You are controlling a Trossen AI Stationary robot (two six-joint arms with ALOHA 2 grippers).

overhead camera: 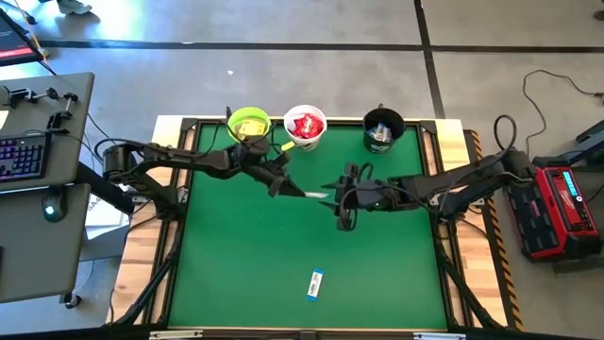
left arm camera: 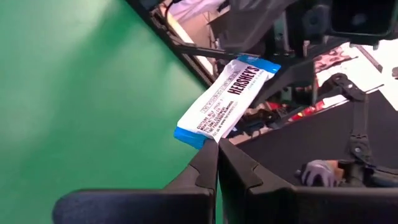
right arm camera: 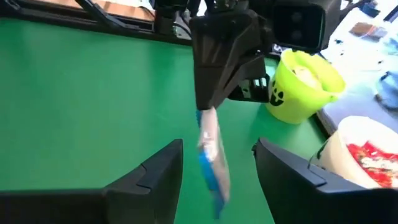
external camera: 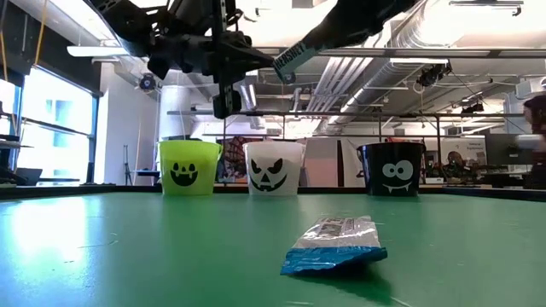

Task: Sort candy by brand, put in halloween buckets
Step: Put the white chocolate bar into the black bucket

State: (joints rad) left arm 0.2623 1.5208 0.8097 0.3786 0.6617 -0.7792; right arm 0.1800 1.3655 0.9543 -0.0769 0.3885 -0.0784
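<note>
My left gripper [overhead camera: 286,189] hangs over the middle of the green table, shut on a narrow blue-and-white bar [overhead camera: 311,194]. My right gripper [overhead camera: 335,198] faces it from the right and is open. In the right wrist view its two fingers [right arm camera: 155,177] stand on either side of the bar [right arm camera: 211,158] with a gap on each side. A second blue-and-white bar [overhead camera: 315,283] lies flat near the table's near edge. Along the far edge stand a lime green bucket [overhead camera: 248,125], a white bucket [overhead camera: 305,126] with red packets in it, and a black bucket [overhead camera: 383,127]. My left gripper [left arm camera: 216,146] pinches the bar by its blue end [left arm camera: 194,135], only at the fingertips. The fingers come from the table's left and lie along the bar. The bar is lifted clear of the table and sticks out past the fingers toward my right gripper, with its free end [left arm camera: 255,65] in the air.
The green mat [overhead camera: 236,255] has open room on both sides of the lying bar [external camera: 333,247]. Wooden table borders and a dark frame run round the mat. A desk with a keyboard stands left of the table, and a red device sits on the floor to the right.
</note>
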